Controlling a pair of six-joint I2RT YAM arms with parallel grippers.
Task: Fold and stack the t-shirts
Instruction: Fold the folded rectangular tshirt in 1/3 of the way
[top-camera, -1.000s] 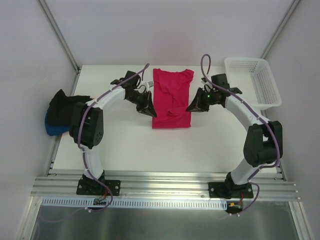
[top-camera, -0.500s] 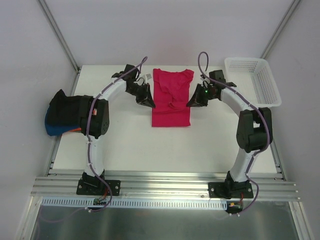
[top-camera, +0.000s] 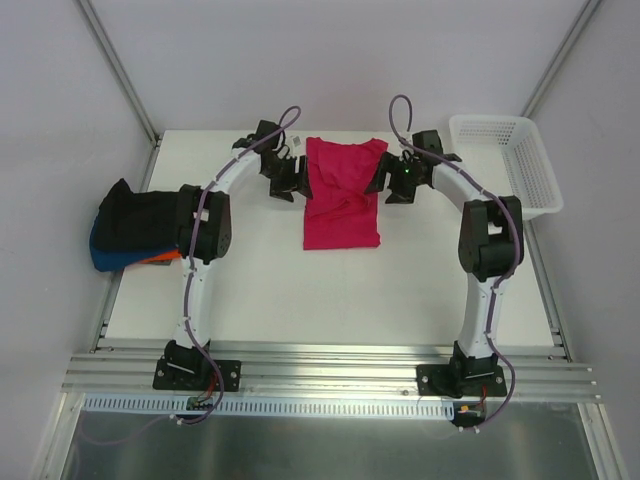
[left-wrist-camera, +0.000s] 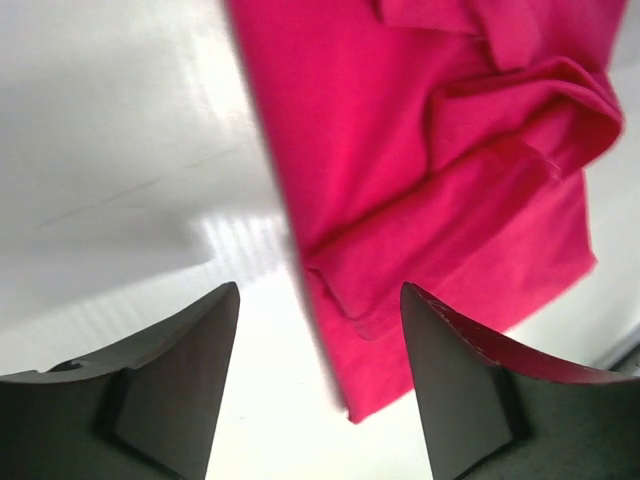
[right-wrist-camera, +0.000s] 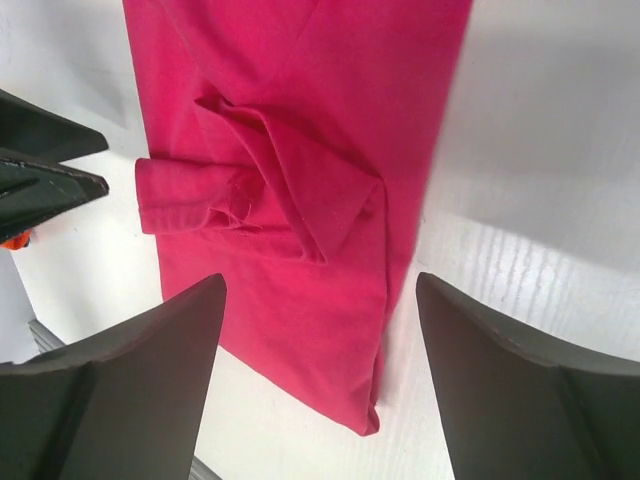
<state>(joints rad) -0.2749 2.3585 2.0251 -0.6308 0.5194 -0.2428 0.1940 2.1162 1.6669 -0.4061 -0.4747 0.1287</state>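
The pink t-shirt (top-camera: 343, 195) is lying on the counter (top-camera: 300, 290), its long way running far to near. The left gripper (top-camera: 293, 183) is hanging just beside its left edge, the right gripper (top-camera: 384, 183) beside its right. Both are gaping open, holding nothing.

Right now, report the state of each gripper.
Left gripper: open, holding nothing, over the pink t-shirt edge.
Right gripper: open, holding nothing, over its opposite edge.

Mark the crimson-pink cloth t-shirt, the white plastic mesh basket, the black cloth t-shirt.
crimson-pink t-shirt (top-camera: 343, 225), top view, lower panel.
white mesh basket (top-camera: 510, 160), top view, bare floor.
black t-shirt (top-camera: 125, 215), top view, middle.
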